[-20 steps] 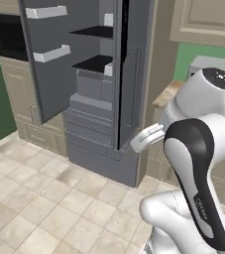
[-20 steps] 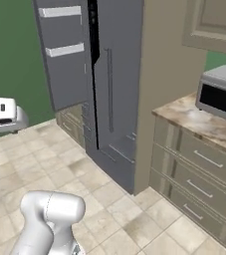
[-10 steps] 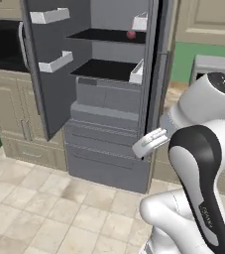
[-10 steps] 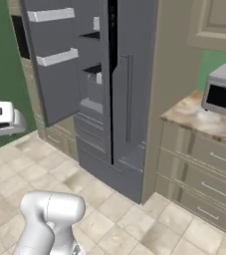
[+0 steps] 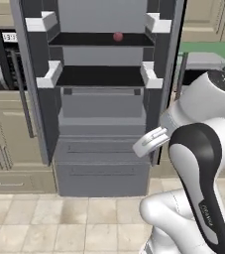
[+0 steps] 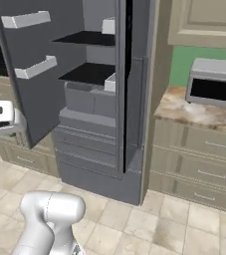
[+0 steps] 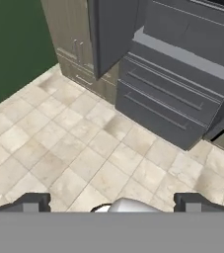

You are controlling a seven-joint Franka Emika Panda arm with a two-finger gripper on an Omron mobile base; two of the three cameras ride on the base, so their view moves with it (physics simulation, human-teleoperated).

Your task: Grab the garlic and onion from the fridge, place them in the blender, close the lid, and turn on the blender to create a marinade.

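Facing tall grey fridge (image 5: 101,99) with both doors open, small round red item (image 5: 118,36) on far upper dark shelf; two-finger gripper (image 7: 111,202) spread wide, empty, above beige tiled floor (image 7: 59,148) near grey drawers (image 7: 168,106).

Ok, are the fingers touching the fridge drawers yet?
Apart. The hand view shows the open fingers hanging over floor tiles, with bare floor between them and the fridge drawers.

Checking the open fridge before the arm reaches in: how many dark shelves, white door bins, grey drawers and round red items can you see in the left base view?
Dark shelves: 2
White door bins: 4
Grey drawers: 2
Round red items: 1
Total: 9
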